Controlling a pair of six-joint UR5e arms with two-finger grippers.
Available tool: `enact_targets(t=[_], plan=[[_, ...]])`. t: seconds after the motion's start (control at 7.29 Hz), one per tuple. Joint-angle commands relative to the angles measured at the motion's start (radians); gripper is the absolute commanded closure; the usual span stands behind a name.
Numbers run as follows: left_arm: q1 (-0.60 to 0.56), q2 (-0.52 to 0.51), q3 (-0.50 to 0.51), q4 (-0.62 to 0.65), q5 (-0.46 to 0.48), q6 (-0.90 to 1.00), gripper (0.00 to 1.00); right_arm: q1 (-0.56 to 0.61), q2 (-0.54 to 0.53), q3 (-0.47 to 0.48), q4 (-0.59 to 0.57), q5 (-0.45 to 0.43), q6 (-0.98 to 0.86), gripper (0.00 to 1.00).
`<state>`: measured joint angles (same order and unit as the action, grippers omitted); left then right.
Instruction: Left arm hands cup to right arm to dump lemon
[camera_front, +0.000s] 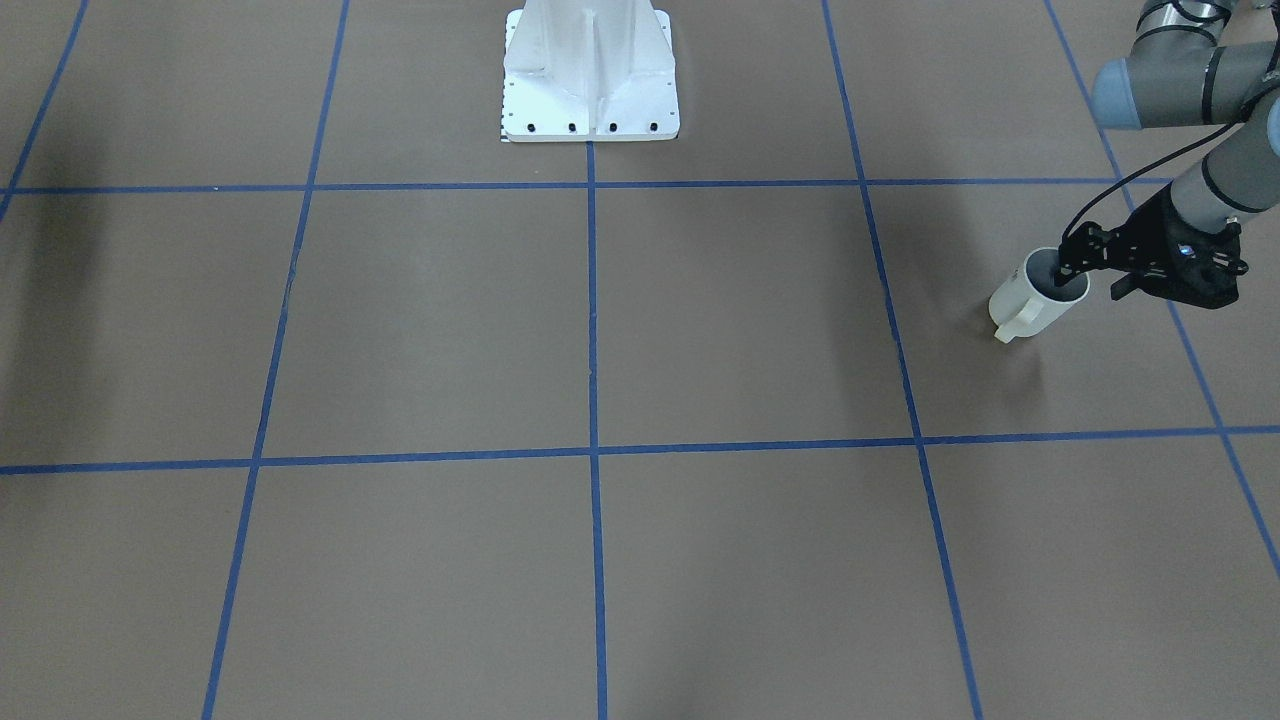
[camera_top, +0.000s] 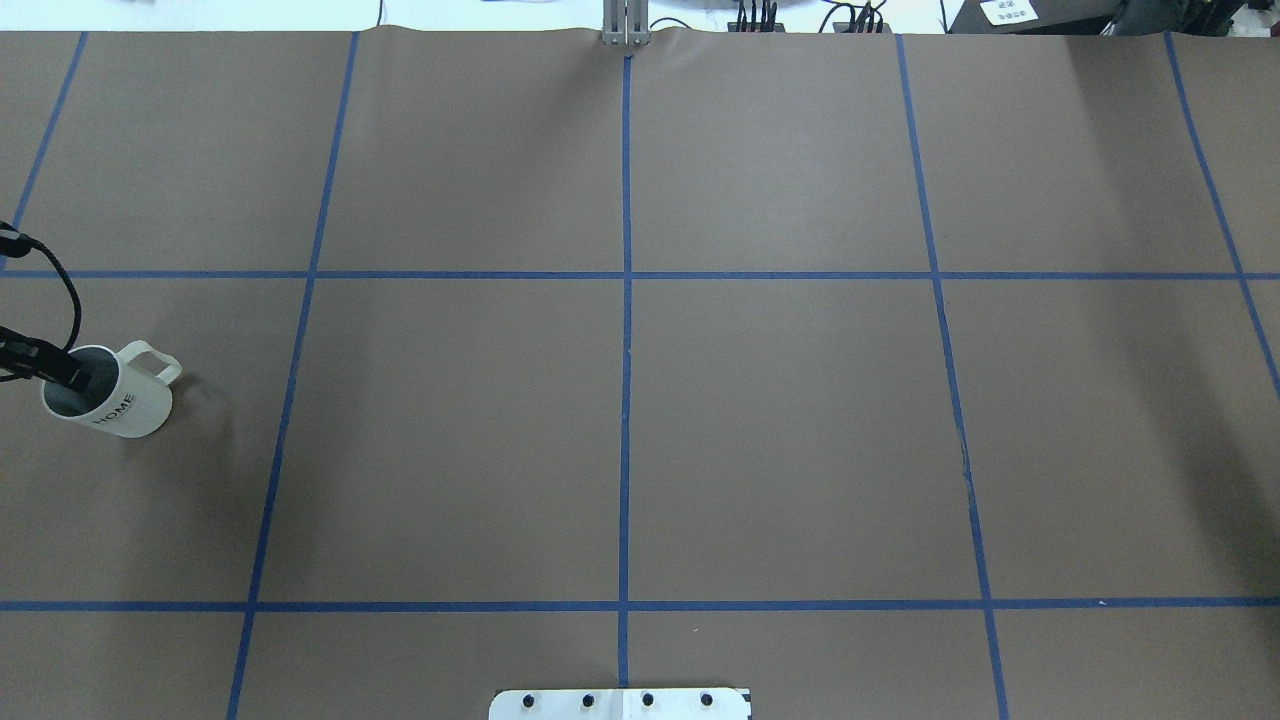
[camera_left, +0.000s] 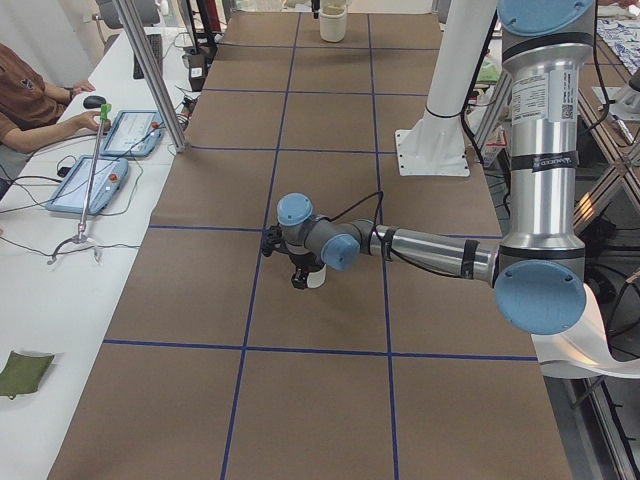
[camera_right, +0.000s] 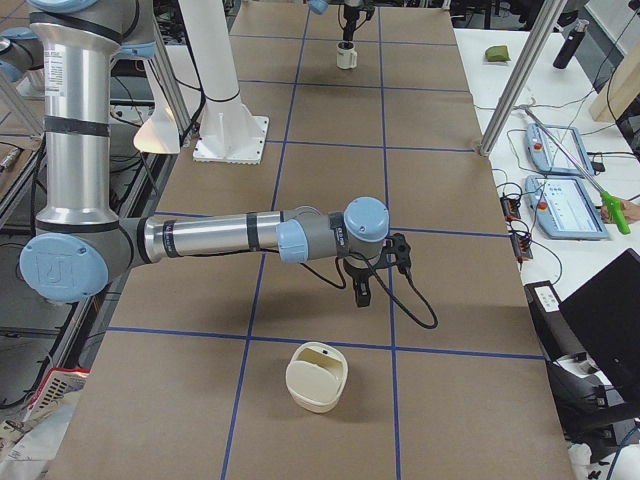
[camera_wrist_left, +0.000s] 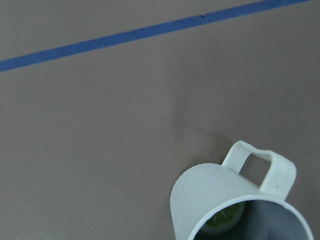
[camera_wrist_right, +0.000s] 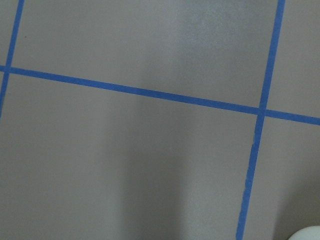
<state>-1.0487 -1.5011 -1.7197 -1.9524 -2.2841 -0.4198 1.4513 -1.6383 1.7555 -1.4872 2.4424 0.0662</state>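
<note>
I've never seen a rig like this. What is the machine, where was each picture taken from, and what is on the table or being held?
The machine is two jointed grey-silver robot arms at one brown paper-covered table with blue tape lines. Two pictures look down on the table, one from behind the robot and one facing it. Two look along it from either end, and two come from cameras on the wrists. The left arm has its bulky black claw at an off-white cylindrical mug with a squarish loop handle, with one finger inside the mouth. I cannot tell whether it is clamped. The left wrist picture shows a small yellow-green lemon piece inside the mug. The right arm reaches over bare paper, and its slim claw is too small to judge. An off-white squarish tub sits nearby.
</note>
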Motion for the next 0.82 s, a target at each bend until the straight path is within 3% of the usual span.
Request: enact_targets(t=[0.0, 0.27, 0.55, 0.69], plan=[[0.009, -0.002, 0.012, 0.001, 0.018, -0.004, 1.00, 0.000, 0.002, 0.001, 0.001, 0.003, -0.003, 0.00], [0.009, -0.013, -0.006, 0.007, 0.005, -0.011, 1.00, 0.000, 0.002, 0.012, 0.004, 0.003, 0.000, 0.00], [-0.004, -0.011, -0.060, 0.036, -0.105, -0.149, 1.00, 0.000, 0.003, 0.002, 0.144, 0.009, 0.056, 0.00], [-0.004, -0.011, -0.139, 0.073, -0.110, -0.275, 1.00, -0.041, 0.006, -0.011, 0.198, 0.004, 0.128, 0.00]])
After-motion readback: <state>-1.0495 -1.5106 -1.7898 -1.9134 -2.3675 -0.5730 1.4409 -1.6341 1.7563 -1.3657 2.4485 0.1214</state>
